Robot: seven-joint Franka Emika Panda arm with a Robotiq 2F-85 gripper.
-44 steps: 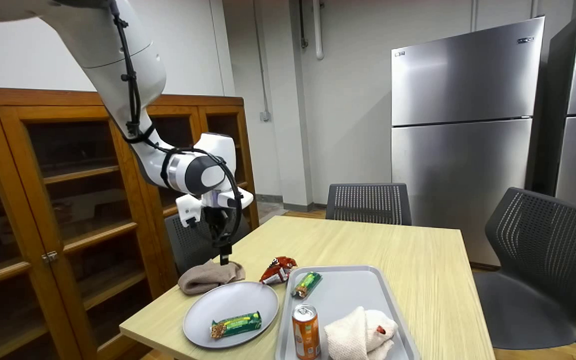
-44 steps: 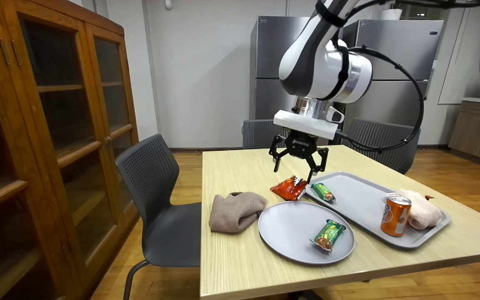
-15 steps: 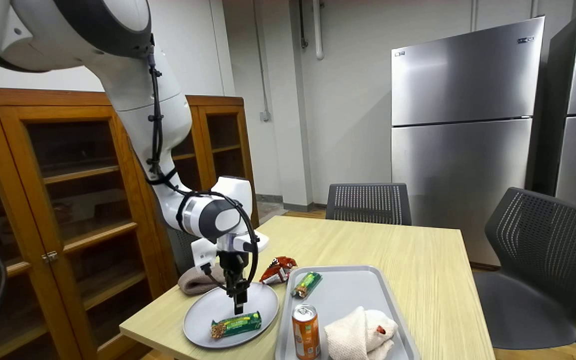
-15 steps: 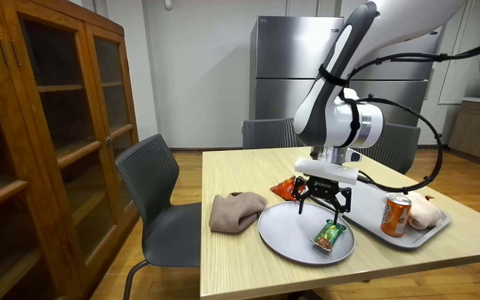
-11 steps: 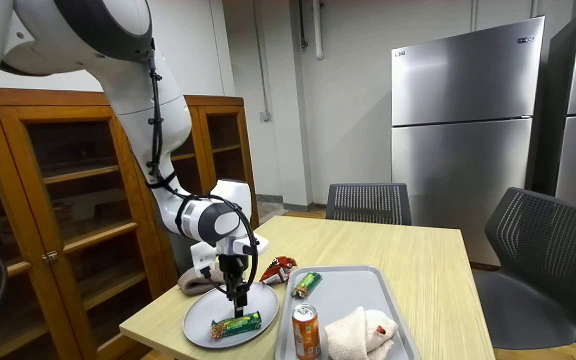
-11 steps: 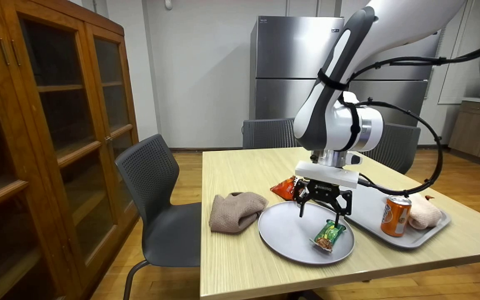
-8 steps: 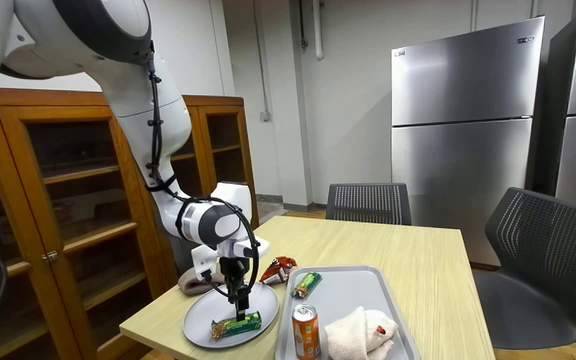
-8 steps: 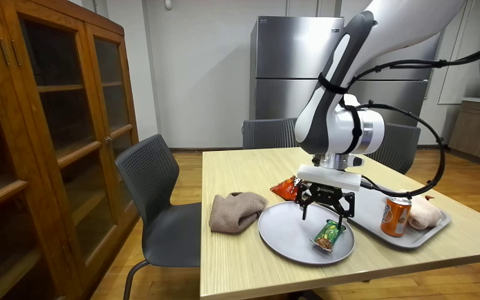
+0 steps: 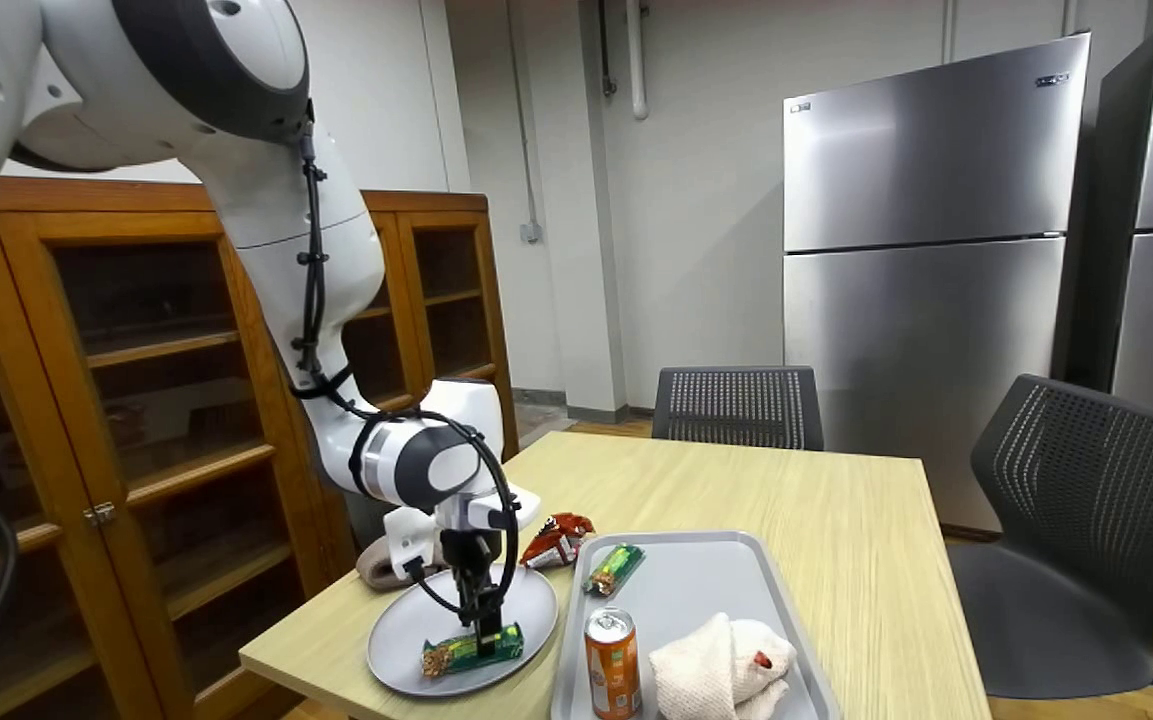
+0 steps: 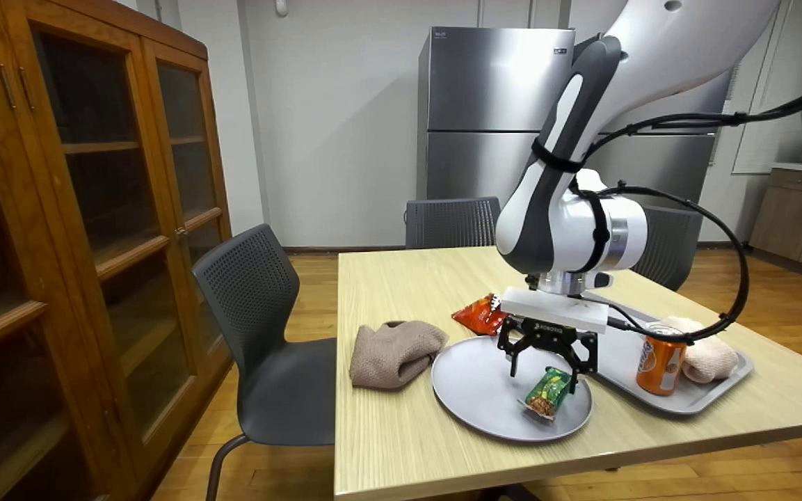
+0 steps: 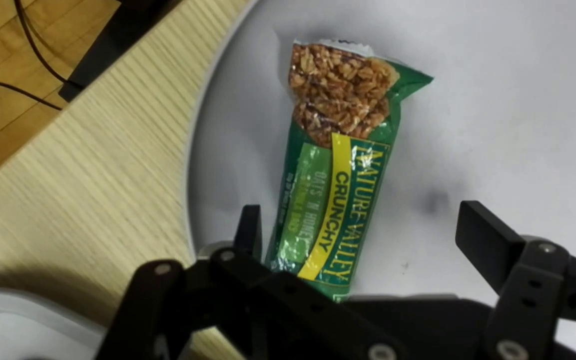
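My gripper [image 10: 543, 380] is open and points down, low over the grey round plate [image 10: 467, 393]. A green wrapped granola bar [image 10: 549, 392] lies on the plate. In the wrist view the granola bar [image 11: 332, 195] lies between the open fingers, closer to the left finger [image 11: 249, 227]. The right finger [image 11: 485, 240] stands apart from it over bare plate. The bar's near end is hidden behind the gripper's linkage. In an exterior view a fingertip overlaps the granola bar [image 9: 451, 655]; whether it touches cannot be told. The jaws hold nothing.
A grey tray [image 9: 706, 575] beside the plate holds an orange can [image 9: 613, 665], a cream cloth [image 9: 696, 680] and another green bar [image 9: 616, 570]. A red snack bag [image 10: 478, 316] and a brown cloth [image 10: 394, 355] lie behind the plate. Chairs [image 10: 261, 348] stand around the table.
My gripper has moved from above the plate's back edge to further over the plate, then lowered until its fingers stand either side of the granola bar. It stays open; the objects have not moved.
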